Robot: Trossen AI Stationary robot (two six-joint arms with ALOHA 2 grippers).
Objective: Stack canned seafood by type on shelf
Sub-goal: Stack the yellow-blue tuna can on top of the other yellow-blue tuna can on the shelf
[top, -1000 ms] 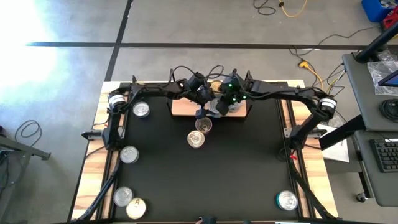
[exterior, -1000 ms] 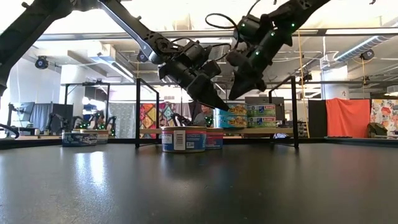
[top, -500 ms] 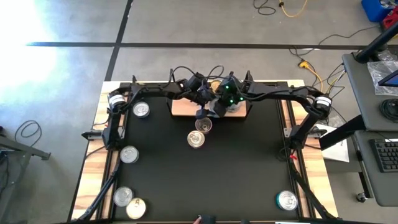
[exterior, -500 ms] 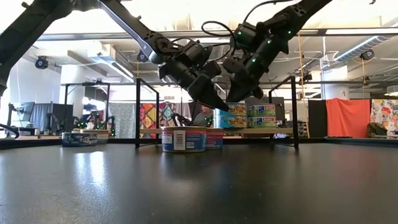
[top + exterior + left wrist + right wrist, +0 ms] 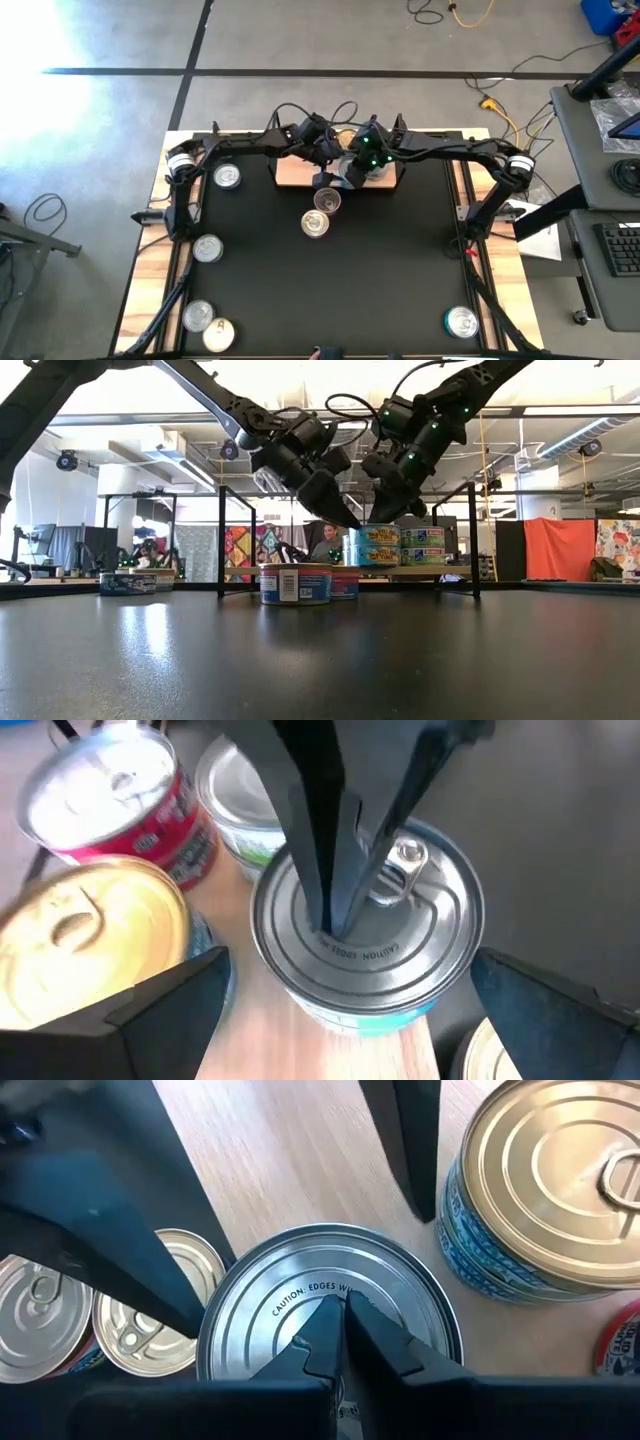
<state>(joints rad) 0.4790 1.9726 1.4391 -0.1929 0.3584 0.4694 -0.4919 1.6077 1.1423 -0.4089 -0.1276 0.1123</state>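
Two tins (image 5: 321,212) before shelf (image 5: 290,175); both hands crowd silver-lidded tin (image 5: 368,925).

Black table (image 5: 400,270), orange curtain (image 5: 558,550), yellow floor cable (image 5: 470,12).

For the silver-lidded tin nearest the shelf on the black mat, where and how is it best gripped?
That tin sits upright with its lid up and its round wall free except toward the neighbouring tin. Probably best to come straight down and close the fingers across the side wall, along the line that avoids the neighbour.
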